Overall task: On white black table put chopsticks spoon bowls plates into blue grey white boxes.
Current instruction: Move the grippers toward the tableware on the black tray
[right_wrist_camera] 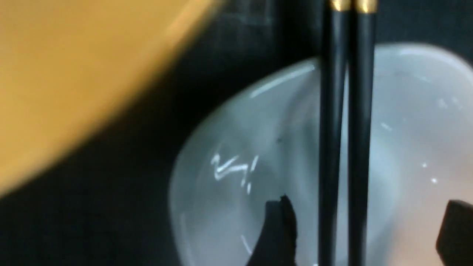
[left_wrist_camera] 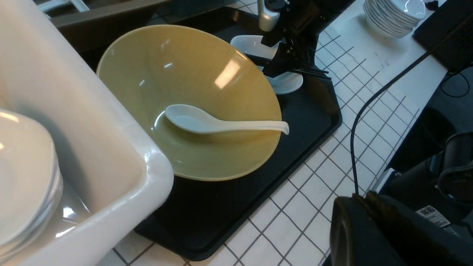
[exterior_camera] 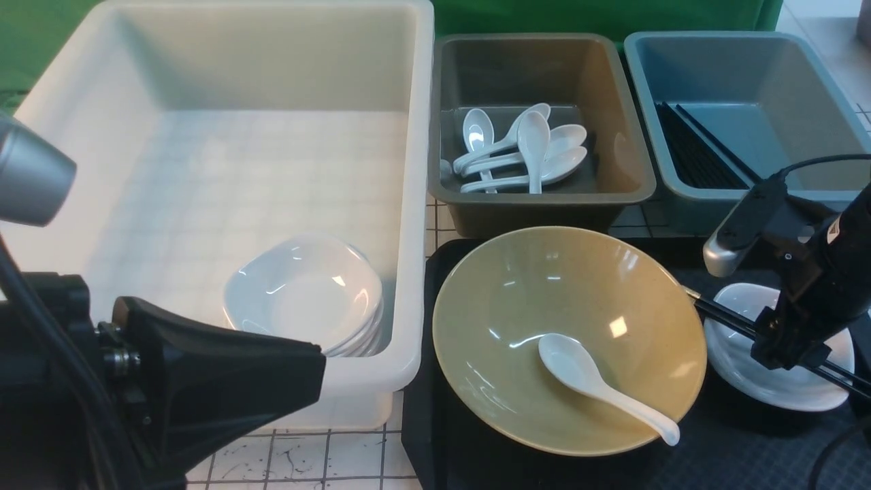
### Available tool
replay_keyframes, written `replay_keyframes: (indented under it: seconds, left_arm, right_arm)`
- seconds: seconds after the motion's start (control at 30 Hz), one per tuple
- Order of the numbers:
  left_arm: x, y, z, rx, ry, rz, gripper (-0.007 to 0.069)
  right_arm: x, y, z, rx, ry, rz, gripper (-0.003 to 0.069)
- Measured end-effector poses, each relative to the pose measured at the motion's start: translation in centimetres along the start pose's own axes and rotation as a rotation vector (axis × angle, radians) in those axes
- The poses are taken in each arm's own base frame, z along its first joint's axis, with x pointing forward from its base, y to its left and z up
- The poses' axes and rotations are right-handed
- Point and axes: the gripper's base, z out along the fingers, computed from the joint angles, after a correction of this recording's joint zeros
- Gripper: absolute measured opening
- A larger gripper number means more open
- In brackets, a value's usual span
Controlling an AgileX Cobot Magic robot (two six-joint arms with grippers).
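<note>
left gripper (exterior_camera: pixel 299 371) at lower left, grip unclear, over gridded white desk (exterior_camera: pixel 354 459); right gripper (exterior_camera: pixel 789 357) spread around chopsticks (exterior_camera: pixel 725 317); green backdrop (exterior_camera: pixel 599 13) at top.

Left of the bowl (exterior_camera: pixel 544 286), my left arm (exterior_camera: pixel 218 381) is a matte black wedge below a silver cylinder (exterior_camera: pixel 30 180). Right of it, my right arm (exterior_camera: pixel 823 272) is black, silver-tipped, with a thin black cable (exterior_camera: pixel 816 161).

White gridded table (exterior_camera: pixel 340 463) – carries black tray (exterior_camera: pixel 748 442), white tub (exterior_camera: pixel 416 136), olive-grey tub (exterior_camera: pixel 544 68), grey-blue tub (exterior_camera: pixel 714 68).
</note>
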Motion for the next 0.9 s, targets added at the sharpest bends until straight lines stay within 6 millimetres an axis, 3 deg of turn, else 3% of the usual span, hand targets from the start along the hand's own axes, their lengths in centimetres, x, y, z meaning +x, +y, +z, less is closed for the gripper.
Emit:
replay_keyframes:
  seconds: [0.23,0.4,0.57,0.73,0.9]
  left_arm:
    - [0.0,0.0,0.0,0.002,-0.001,-0.002,-0.0001]
    - [0.0,0.0,0.0,0.002,-0.001,-0.002,-0.0001]
    - [0.0,0.0,0.0,0.002,-0.001,-0.002,-0.0001]
    - [0.0,0.0,0.0,0.002,-0.001,-0.002,-0.0001]
    - [0.0,0.0,0.0,0.002,-0.002,-0.002,-0.0001]
  right_arm:
    - [0.0,-0.2,2.2,-0.032,0.046,-0.014,0.0533]
    - [-0.1,-0.3,2.9,-0.056,0.072,-0.021,0.0475]
    - [-0.1,-0.2,2.7,-0.08,0.091,-0.022,0.0301]
    - [-0.1,-0.3,1.4,-0.075,0.101,-0.031,0.0092]
    - [0.8,0.3,-2.1,-0.073,0.105,0.011,0.0092]
